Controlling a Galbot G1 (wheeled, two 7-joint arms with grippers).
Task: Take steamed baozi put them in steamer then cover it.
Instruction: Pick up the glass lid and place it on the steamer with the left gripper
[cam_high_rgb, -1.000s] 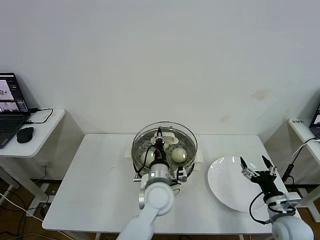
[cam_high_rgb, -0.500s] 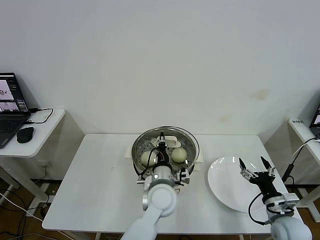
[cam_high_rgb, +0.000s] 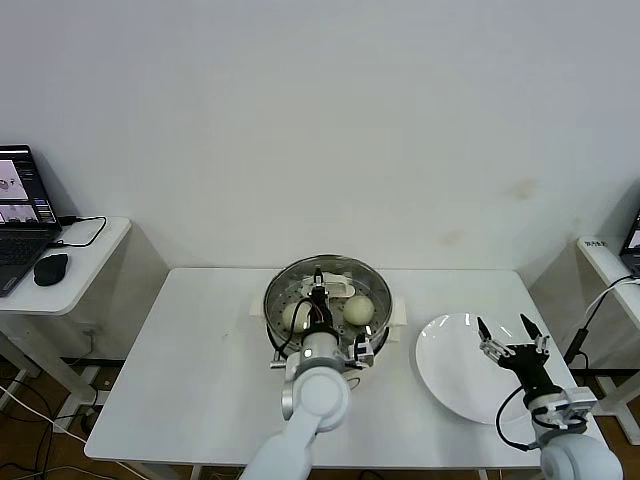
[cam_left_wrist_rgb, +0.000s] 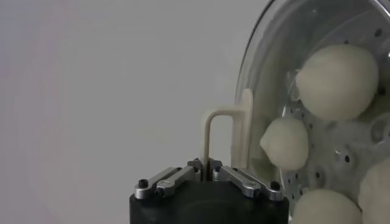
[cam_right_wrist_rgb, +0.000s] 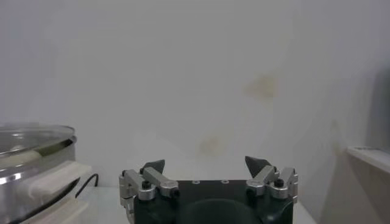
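Note:
The steamer (cam_high_rgb: 376, 334) stands at the table's middle on its cream base, with the cover (cam_high_rgb: 372, 275), a clear glass lid, over it. My left gripper (cam_high_rgb: 319, 283) is shut on the cover's cream handle (cam_left_wrist_rgb: 225, 131). Through the glass I see pale steamed baozi (cam_high_rgb: 358, 308) (cam_high_rgb: 295, 316) on the perforated tray; the left wrist view shows several (cam_left_wrist_rgb: 337, 82) (cam_left_wrist_rgb: 285, 143). My right gripper (cam_high_rgb: 503, 326) hangs open and empty above a white plate (cam_high_rgb: 445, 375). In the right wrist view its fingers (cam_right_wrist_rgb: 206, 163) stand wide apart, and the covered steamer (cam_right_wrist_rgb: 30, 158) is off to one side.
A side table (cam_high_rgb: 95, 240) on the left carries a laptop (cam_high_rgb: 20, 215) and a mouse (cam_high_rgb: 50, 268). Another small table (cam_high_rgb: 608, 262) stands at the far right with cables by it. A bare wall runs behind the white work table (cam_high_rgb: 190, 360).
The cover in my left gripper has shifted slightly and come down lower over the steamer. My right gripper has hardly moved.

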